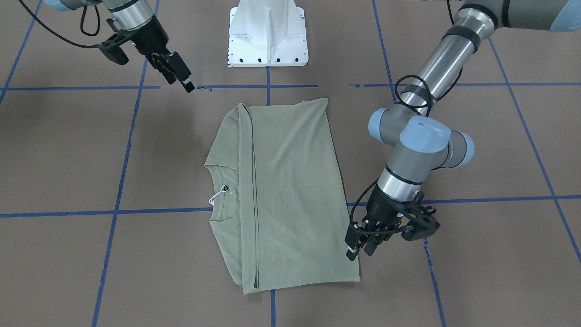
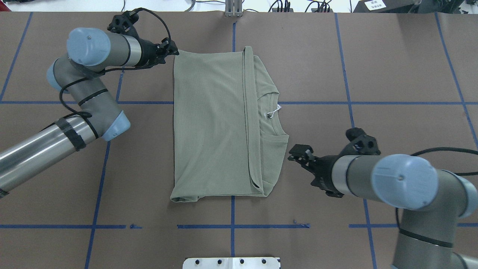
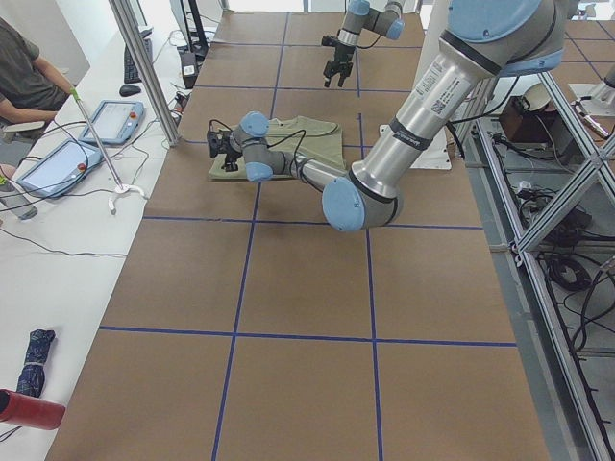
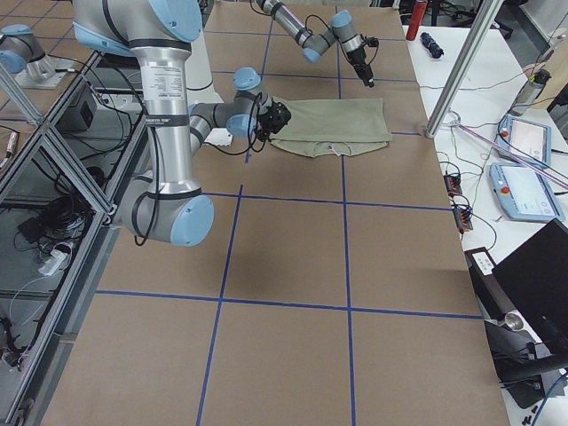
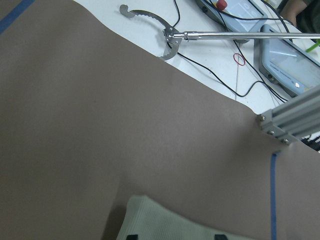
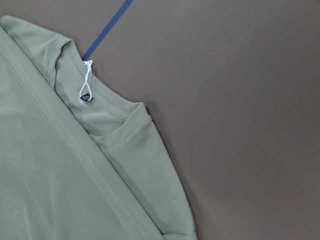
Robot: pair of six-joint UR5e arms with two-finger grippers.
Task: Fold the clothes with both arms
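Showing both of my grippers beside the pale sage-green shirt (image 2: 213,123), which lies flat and folded at the centre of the brown table (image 2: 392,74). Clock directions are taken in the overhead view from the shirt's middle.

**Left gripper** (image 2: 173,52): it is placed at the shirt's 11 o'clock corner. My fingers are parted to a moderate width. Two black fingertips (image 5: 131,236) show at the 6 o'clock edge of the left wrist view, with the corner of the cloth lying between them. Nothing is clamped, and I cannot tell whether the tips touch the fabric.

**Right gripper** (image 2: 293,154): it is placed at 4 o'clock, just off the shoulder edge and apart from the cloth, over bare table. My fingers look parted and hold nothing. The right wrist view shows none of them, so the exact width is uncertain.

**Shirt:** one side is folded across the body, and its edge band runs from 12 to 6 o'clock. The ribbed collar (image 6: 125,132) faces 3 o'clock.

**Labels and writing:**
- A white hang-tag string (image 6: 86,82) loops out of the neck opening toward 3 o'clock.
- A small neck label (image 1: 230,191) carries pale print too small to read.
- A white sticker (image 3: 437,91) on the tube of my left arm bears dark print, likewise illegible.

Blue tape lines (image 2: 317,102) divide the table into squares, and one passes under the shirt at collar level.
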